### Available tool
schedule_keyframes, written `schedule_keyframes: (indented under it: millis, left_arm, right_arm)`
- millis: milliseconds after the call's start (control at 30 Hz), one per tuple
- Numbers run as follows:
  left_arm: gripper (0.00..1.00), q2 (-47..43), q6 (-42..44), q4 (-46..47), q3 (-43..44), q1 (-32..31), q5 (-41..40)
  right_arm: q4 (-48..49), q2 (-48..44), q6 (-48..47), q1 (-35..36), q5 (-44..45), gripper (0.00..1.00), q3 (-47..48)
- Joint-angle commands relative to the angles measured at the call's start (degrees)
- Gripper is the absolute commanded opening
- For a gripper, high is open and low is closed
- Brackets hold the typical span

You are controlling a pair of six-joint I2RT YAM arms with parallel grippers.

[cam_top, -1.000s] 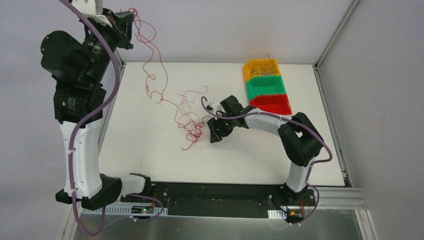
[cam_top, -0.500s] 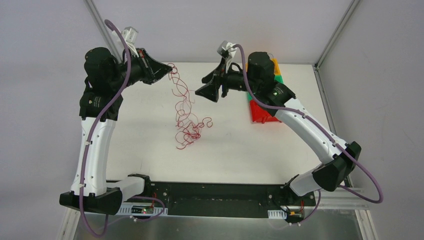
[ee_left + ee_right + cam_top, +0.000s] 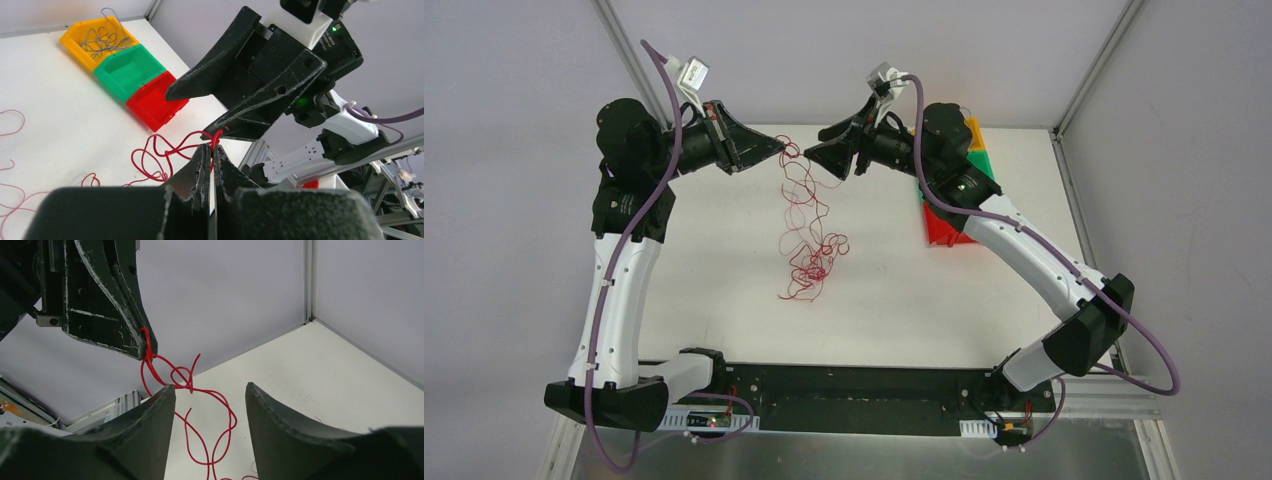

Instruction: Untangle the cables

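Bins [image 3: 125,70] beneath right arm [image 3: 1024,250] — well apart from cables [image 3: 809,255]

2 robot arms [image 3: 614,290] stand at 1 white table [image 3: 724,300], each carrying 1 purple hose [image 3: 670,100], so 2 hoses in all. There are 2 grippers, the left gripper [image 3: 779,150] and the right gripper [image 3: 816,147], with 2 fingers apiece, 4 altogether. 3 bins sit in 1 row: 1 yellow bin [image 3: 72,42], 1 green bin [image 3: 130,70] and 1 red bin [image 3: 157,102]. The red cables [image 3: 809,262] form 1 tangled bunch whose strands cannot be counted. The bluish wires [image 3: 102,35] in the yellow bin are several, exact number unclear.
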Motion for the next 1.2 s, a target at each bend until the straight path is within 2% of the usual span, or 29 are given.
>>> schedule_keyframes:
  millis: [0, 300, 400, 467, 533, 700, 800, 900, 1100, 1167]
  left_arm:
    - [0.0, -0.6, -4.0, 6.6, -0.6, 0.2, 4.7]
    - [0.0, 0.2, -6.9, 10.0, -1.4, -0.8, 6.4]
    - [0.0, 0.4, -7.4, 10.5, -2.0, -1.2, 6.4]
    - [0.0, 0.6, -7.8, 10.7, -2.1, -1.2, 6.5]
    - [0.0, 0.9, -8.2, 10.7, -2.0, -1.4, 6.6]
    - [0.0, 0.7, -7.2, 12.2, -1.7, -4.0, 7.7]
    - [0.0, 0.8, -7.0, 12.2, -0.5, -5.0, 8.2]
    - [0.0, 1.5, -6.9, 12.1, 2.7, -5.0, 8.3]
    - [0.0, 4.3, -6.7, 12.4, 12.4, -3.5, 7.7]
    - [0.0, 5.2, -6.7, 13.0, 15.5, -2.8, 7.1]
  right_arm:
    - [8.0, 0.7, 2.5, 0.3, -3.0, 0.55, 0.2]
    - [7.4, 2.3, 0.8, 1.5, -2.4, 0.57, 1.0]
    - [8.6, 2.5, 1.7, 1.6, -4.5, 0.66, 1.1]
    - [9.0, 2.3, 1.3, 1.8, -5.8, 0.68, 0.8]
    - [8.4, 2.2, -0.1, 2.4, -3.4, 0.66, 0.4]
    - [9.0, 3.4, -2.3, 3.0, 9.5, 0.5, -0.5]
    - [5.5, 5.9, -4.3, 3.6, 14.9, 0.43, 1.5]
    - [4.2, 7.8, -3.8, 3.5, 14.9, 0.41, 0.4]
    - [5.3, 8.3, -3.7, 3.6, 10.1, 0.42, -9.3]
    - [4.9, 8.2, -5.1, 3.7, 8.7, 0.37, -12.3]
